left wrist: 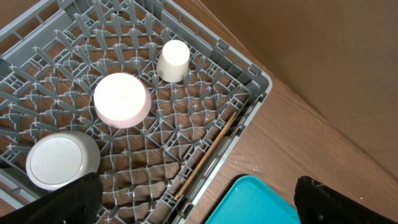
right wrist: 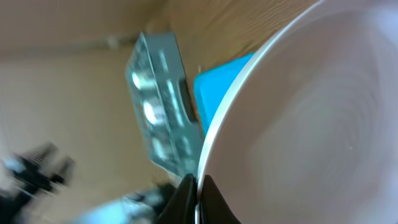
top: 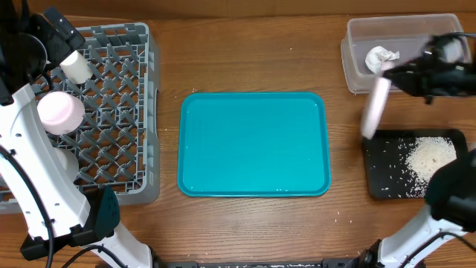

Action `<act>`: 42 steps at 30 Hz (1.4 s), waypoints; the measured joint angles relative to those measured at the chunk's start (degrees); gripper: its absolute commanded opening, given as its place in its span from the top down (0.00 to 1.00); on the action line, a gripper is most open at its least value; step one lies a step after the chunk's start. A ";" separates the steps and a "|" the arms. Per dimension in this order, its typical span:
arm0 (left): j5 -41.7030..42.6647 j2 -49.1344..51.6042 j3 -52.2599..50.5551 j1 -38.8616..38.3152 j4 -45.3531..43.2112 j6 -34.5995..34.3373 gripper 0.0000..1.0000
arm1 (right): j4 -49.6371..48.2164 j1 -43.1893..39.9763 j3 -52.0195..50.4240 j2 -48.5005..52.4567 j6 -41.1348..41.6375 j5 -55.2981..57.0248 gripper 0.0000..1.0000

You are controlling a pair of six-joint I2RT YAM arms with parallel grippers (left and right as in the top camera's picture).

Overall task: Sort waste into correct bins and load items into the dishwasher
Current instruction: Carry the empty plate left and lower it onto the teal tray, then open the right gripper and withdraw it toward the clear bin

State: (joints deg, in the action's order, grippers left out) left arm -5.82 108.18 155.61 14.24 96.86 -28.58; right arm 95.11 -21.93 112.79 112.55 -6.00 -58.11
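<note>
My right gripper (top: 392,71) is shut on the rim of a pale pink plate (top: 373,110), held on edge by the front edge of the clear plastic bin. In the right wrist view the plate (right wrist: 311,124) fills the right half of the frame, its rim pinched between the fingers (right wrist: 196,190). My left gripper (left wrist: 196,202) is open and empty, above the far part of the grey dish rack (left wrist: 249,81). The rack (top: 141,186) holds a pink bowl (top: 60,111), a white cup (top: 75,67), another white dish (left wrist: 61,160) and a chopstick (left wrist: 205,155).
A teal tray (top: 253,144) lies at the table's middle, its corner also in the left wrist view (left wrist: 255,202). A clear plastic bin (top: 357,45) at the back right holds a crumpled white tissue (top: 380,56). Rice grains are scattered in the black bin.
</note>
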 measured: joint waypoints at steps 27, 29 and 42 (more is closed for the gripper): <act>0.00 0.00 0.00 0.00 0.02 0.02 0.00 | -49.66 69.22 -21.22 -5.11 47.76 55.67 0.26; 0.00 0.00 0.00 0.00 0.02 0.02 0.00 | -48.98 70.03 -21.24 -5.11 48.52 58.49 0.23; 0.00 0.00 0.00 0.00 0.02 0.02 0.00 | -24.50 51.87 -4.48 -6.56 47.23 64.61 0.00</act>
State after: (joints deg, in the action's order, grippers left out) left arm -5.82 108.18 155.61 14.24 96.88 -28.56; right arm 70.61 29.93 108.31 106.00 41.23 6.50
